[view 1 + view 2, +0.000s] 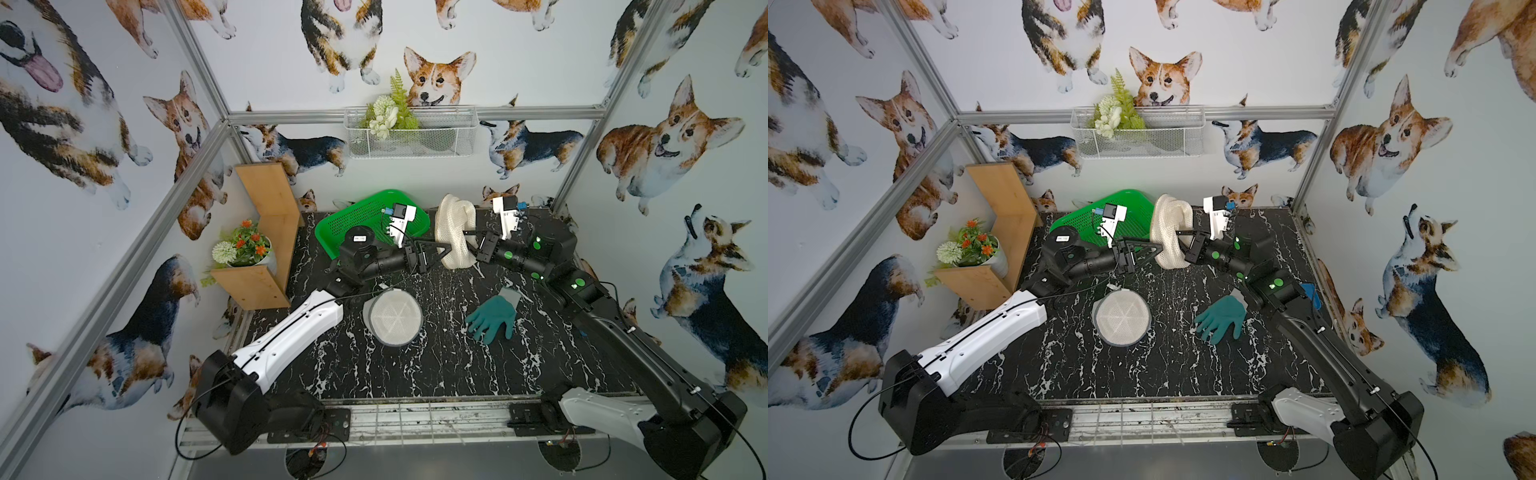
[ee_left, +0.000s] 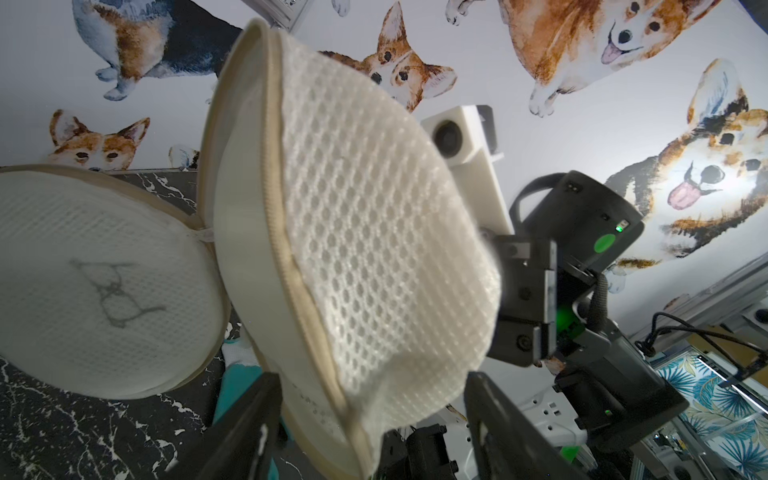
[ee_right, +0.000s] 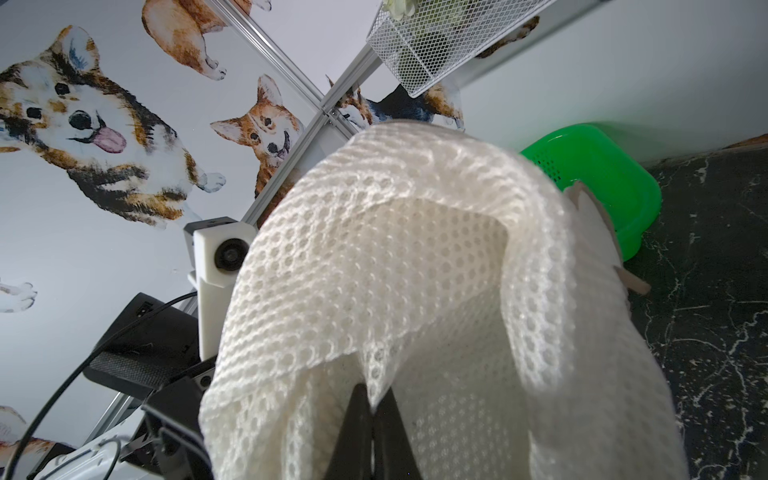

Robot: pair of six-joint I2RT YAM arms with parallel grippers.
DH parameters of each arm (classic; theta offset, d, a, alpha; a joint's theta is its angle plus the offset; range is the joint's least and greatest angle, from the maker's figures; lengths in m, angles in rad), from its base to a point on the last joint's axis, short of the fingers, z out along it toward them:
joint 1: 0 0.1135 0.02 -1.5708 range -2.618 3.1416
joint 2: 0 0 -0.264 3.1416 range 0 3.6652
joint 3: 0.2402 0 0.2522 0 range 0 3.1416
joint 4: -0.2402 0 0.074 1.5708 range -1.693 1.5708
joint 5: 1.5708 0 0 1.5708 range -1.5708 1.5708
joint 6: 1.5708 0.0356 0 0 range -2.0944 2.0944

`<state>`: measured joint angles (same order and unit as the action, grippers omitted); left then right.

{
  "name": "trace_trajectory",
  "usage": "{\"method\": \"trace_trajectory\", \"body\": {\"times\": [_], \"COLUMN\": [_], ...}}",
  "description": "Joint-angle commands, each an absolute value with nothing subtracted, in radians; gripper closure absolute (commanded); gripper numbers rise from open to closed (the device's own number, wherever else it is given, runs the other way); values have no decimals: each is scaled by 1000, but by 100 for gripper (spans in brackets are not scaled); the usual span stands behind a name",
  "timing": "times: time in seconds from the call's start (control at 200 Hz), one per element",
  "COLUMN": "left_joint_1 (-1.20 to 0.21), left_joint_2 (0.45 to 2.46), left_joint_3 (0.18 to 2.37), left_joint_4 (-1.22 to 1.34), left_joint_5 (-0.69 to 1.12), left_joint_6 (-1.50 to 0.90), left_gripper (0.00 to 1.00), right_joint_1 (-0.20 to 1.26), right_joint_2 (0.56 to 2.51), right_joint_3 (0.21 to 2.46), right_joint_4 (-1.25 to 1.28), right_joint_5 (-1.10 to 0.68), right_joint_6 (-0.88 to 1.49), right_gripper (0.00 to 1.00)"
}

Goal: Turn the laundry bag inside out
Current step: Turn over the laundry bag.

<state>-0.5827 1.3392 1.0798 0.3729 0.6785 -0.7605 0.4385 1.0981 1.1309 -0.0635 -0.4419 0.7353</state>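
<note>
Laundry bag: white honeycomb-mesh pouch with a beige zip-trimmed rim (image 1: 455, 232) (image 2: 365, 232). It is held up toward the rear of the black marble-patterned worktop (image 1: 436, 365), between the two arms and just beside the green perforated plastic basket (image 1: 357, 216). I cannot tell whether its lower end rests on the worktop.
Right gripper (image 3: 376, 399): fingers closed tight on a fold of the mesh, so this arm carries the bag.
Left gripper (image 2: 372, 378): fingers spread apart with the bag's lower rim hanging in the gap between them. No pinch shows, and I cannot tell whether they touch the cloth.
Key relation: the bag lies straight ahead of the left fingers, between them and the right gripper. Both arms are at the bag, but only the left is free.
Long axis: roughly upright and tipped a little in both top views.
Facing: the mesh dome bulges toward the right gripper, while the beige rim and smooth white band face the left arm.
Next move, judged: the left fingers need a hold on the rim so the dome can be pushed through.
Off-task: a flat round mesh disc (image 1: 392, 318) and a teal glove (image 1: 492, 318) lie nearer the front, well apart from the bag.
</note>
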Motion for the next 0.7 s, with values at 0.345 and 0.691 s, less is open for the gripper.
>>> {"method": "trace_trajectory", "body": {"times": [0.345, 0.691], "left_joint_1": [-482, -404], "left_joint_2": [1261, 1300], "left_joint_3": [1059, 1161], "left_joint_4": [333, -41], "left_joint_5": [413, 182], "left_joint_6": [-690, -615], "left_gripper": [100, 100], "right_joint_1": [368, 306], "right_joint_2": [975, 897], "right_joint_3": [1151, 1173], "right_joint_4": [-195, -231], "right_joint_5": [-384, -431], "right_joint_6": [739, 755], "right_gripper": [100, 100]}}
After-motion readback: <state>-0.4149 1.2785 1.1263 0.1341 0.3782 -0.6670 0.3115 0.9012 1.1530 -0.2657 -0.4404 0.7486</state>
